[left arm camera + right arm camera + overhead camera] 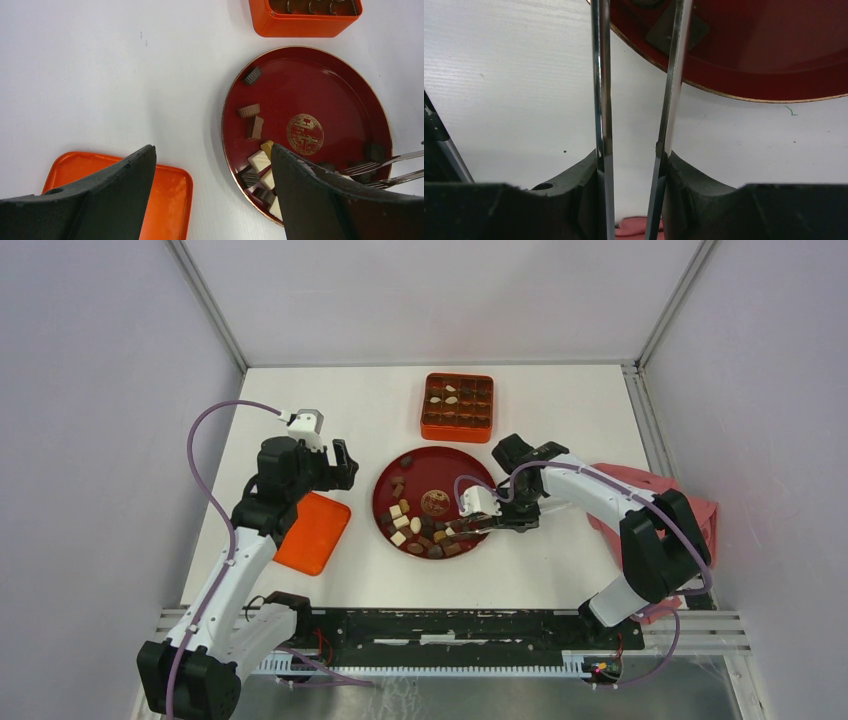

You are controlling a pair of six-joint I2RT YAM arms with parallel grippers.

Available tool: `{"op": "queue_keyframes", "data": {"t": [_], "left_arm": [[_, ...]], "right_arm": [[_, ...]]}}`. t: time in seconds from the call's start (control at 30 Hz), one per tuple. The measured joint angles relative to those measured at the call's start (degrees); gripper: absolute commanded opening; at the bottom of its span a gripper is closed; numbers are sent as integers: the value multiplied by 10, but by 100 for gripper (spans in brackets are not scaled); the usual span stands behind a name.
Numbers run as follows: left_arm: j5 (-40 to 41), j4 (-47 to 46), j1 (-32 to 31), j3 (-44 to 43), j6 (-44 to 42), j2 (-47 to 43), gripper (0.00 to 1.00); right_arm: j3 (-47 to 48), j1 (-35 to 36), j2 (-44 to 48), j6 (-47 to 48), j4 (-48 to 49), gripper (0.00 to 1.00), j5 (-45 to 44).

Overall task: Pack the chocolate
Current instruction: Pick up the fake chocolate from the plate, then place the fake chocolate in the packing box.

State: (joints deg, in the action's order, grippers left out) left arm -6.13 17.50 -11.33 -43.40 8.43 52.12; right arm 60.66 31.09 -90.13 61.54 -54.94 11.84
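At red plate (456,474) of chocolate (415,525) with metal tongs (600,100).
Clamped on them by right claw (631,170); left claw (211,155) spread wide above tabletop (125,75).

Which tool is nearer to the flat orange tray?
Left. The left tool is open close to the far edge of the flat orange tray. The right tool, holding tongs, is past the red plate, at its right side.
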Motion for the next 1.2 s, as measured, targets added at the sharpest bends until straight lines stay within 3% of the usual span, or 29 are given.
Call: {"op": "queue_keyframes", "data": {"t": [0.17, 0.27, 0.53, 0.83, 1.2], "left_arm": [[0, 0, 0, 0, 0, 0, 89], [0, 0, 0, 0, 0, 0, 89], [0, 0, 0, 0, 0, 0, 89], [0, 0, 0, 0, 0, 0, 89], [0, 0, 0, 0, 0, -2, 89]], "right_arm": [[5, 0, 0, -2, -1, 15, 0], [11, 0, 1, -3, -1, 10, 1], [34, -13, 10, -16, -4, 8, 19], [117, -93, -3, -71, 20, 8, 66], [311, -156, -168, -205, 108, 9, 51]]}}
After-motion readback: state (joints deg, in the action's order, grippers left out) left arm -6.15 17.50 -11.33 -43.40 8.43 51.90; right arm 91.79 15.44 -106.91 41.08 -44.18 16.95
